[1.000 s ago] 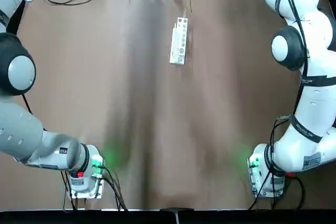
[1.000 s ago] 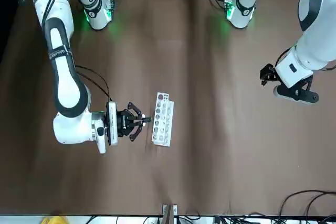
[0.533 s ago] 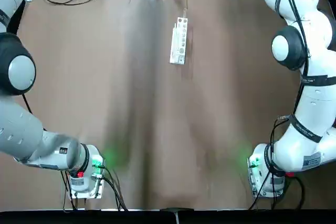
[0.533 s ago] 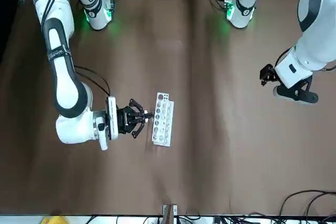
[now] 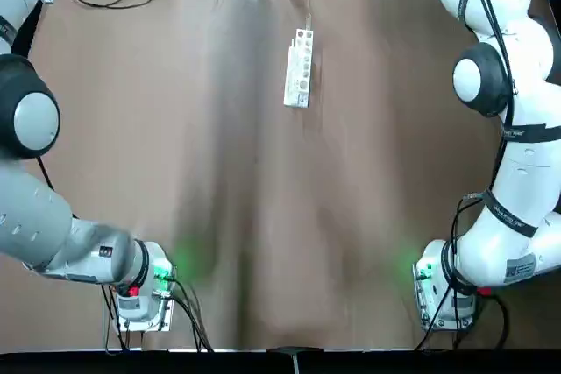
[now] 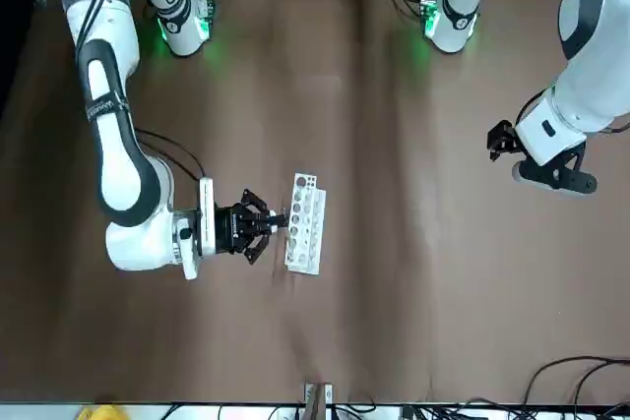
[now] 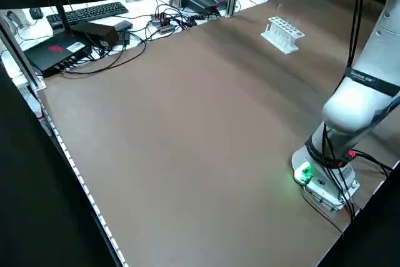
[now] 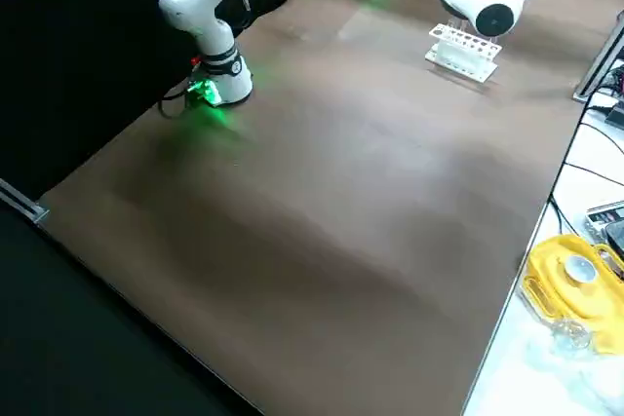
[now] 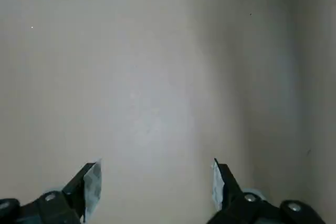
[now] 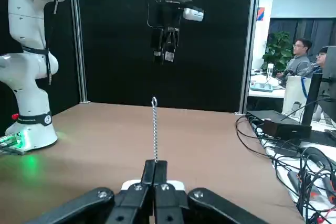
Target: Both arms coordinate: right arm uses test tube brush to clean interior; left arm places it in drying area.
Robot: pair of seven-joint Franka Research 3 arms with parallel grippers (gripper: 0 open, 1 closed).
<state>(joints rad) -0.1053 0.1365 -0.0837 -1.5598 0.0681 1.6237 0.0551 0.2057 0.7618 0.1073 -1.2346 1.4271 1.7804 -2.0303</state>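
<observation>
Right gripper (image 10: pixel 156 165), beside the rack (image 6: pixel 305 224), has jaws closed on test tube brush (image 10: pixel 155 132); cleaning probably comes next. Left gripper (image 9: pixel 155 182) is apart, jaws wide.

White-and-grey jointed robot arm with dark joint rings (image 5: pixel 83 243), left of the brown tabletop (image 5: pixel 237 216), has a red light near its base; white jointed robot arm with strapped black cables (image 5: pixel 526 155), right of the tabletop, bears black bands and a printed label.
</observation>
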